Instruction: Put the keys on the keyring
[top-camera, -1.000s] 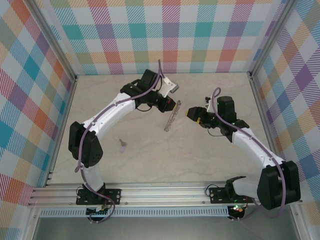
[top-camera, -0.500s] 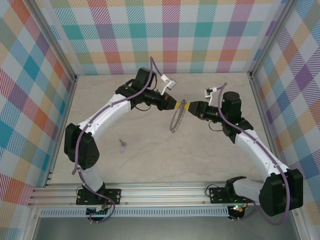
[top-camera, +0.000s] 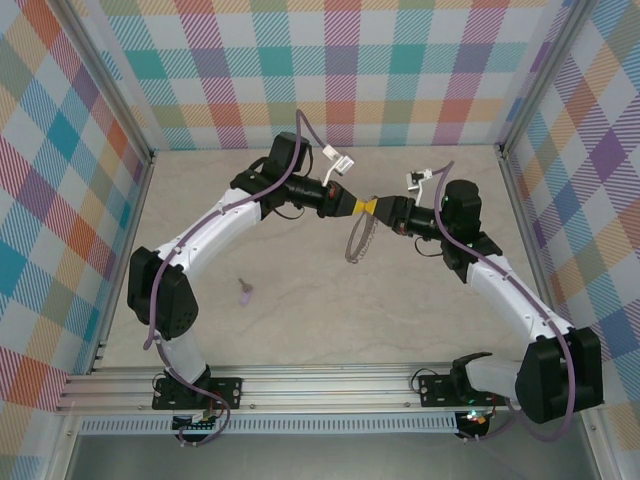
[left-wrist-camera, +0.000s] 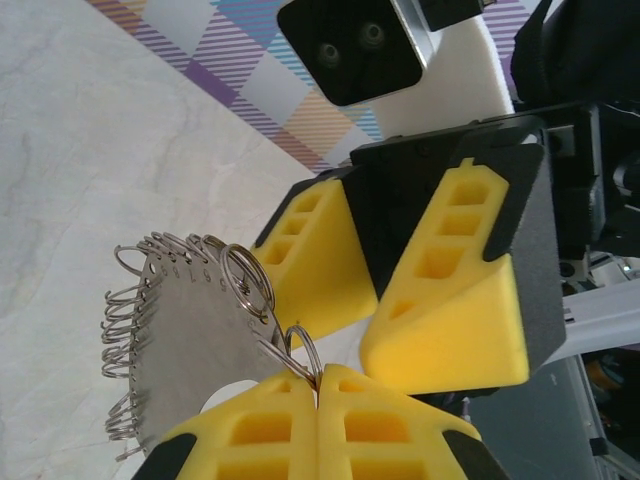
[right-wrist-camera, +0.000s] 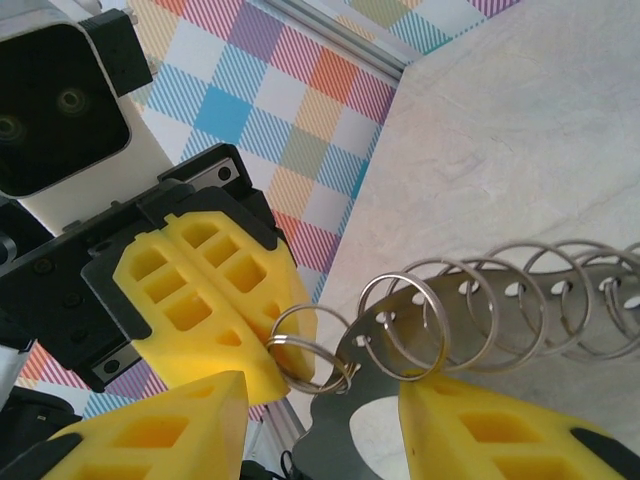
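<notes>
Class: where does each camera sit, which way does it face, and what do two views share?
Top external: above and behind the robot, looking down at the table; left arm and right arm show.
Left wrist: on left arm, facing right gripper; own fingers shut on keyring.
Right wrist: on right arm, facing left gripper; own fingers apart.
Shared: wrist views both show the keyring.

Top view: left arm climbs from its base at 7 o'clock, elbow bowed toward 9, wrist just left of 12. The left gripper (top-camera: 355, 205) points toward 3 o'clock. Right arm climbs from its base at 5 o'clock, forearm passing 3. The right gripper (top-camera: 376, 208) points toward 9 o'clock. Tips nose to nose, a little toward 12 from centre. Left jaws pressed flat together. Right jaws apart, yellow fingers (right-wrist-camera: 160, 430) spread to 7 and 5 o'clock in the right wrist view.
</notes>
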